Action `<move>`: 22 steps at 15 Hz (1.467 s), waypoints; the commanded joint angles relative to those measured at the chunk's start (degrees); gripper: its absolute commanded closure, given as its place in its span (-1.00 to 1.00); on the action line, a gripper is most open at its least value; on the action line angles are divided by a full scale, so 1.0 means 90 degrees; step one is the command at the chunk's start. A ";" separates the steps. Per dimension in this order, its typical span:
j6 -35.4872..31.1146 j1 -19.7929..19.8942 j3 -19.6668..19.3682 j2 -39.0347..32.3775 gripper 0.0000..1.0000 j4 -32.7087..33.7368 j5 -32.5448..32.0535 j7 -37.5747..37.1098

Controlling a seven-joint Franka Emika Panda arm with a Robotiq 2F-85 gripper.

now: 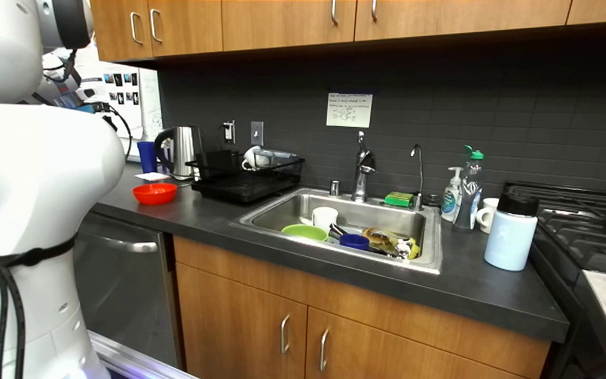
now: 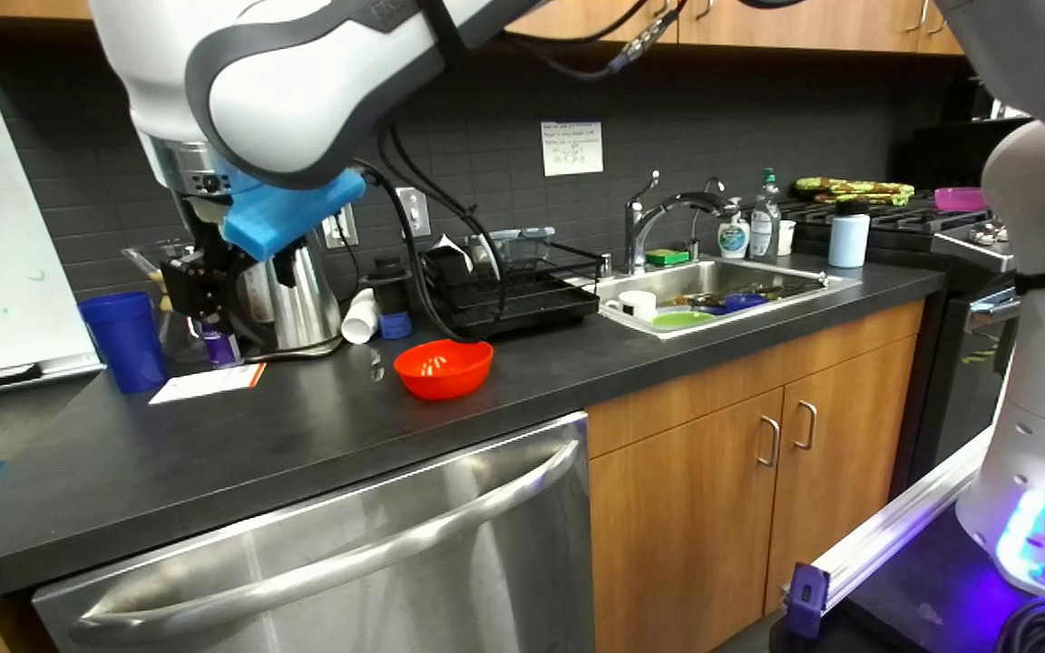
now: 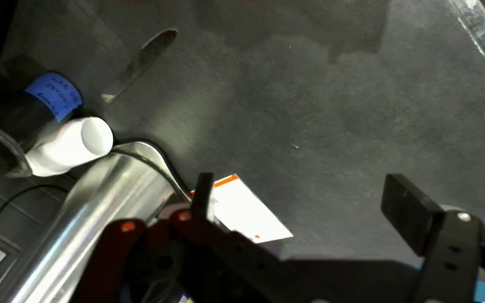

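Observation:
My gripper (image 2: 234, 283) hangs above the counter's far end in an exterior view, beside a steel kettle (image 2: 309, 304). In the wrist view the jaws (image 3: 301, 200) are wide apart with nothing between them. A white card with an orange edge (image 3: 249, 210) lies on the counter below, near the left finger. The kettle (image 3: 99, 210) is left of that finger. A white cup (image 3: 72, 145) lies on its side beside the kettle. A dark, shiny utensil (image 3: 141, 63) lies farther off. A blue cup (image 2: 126, 340) stands beside the gripper. A red bowl (image 2: 444, 370) sits nearer the sink.
A black dish rack (image 2: 522, 304) stands between the kettle and the sink (image 1: 434, 258). The sink holds a green bowl (image 1: 303, 231), a white mug (image 1: 324, 217) and a blue dish (image 1: 354, 241). A black container with blue tape (image 3: 57, 94) stands by the white cup. A light-blue bottle (image 1: 511, 239) stands near the stove.

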State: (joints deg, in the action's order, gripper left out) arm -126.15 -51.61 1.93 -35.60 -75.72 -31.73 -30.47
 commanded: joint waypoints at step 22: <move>0.0368 0.1172 0.0034 -0.0476 -1.00 0.0941 0.1775 -0.0434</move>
State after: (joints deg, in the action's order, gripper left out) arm -122.87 -42.92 1.31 -39.74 -69.09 -17.99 -36.22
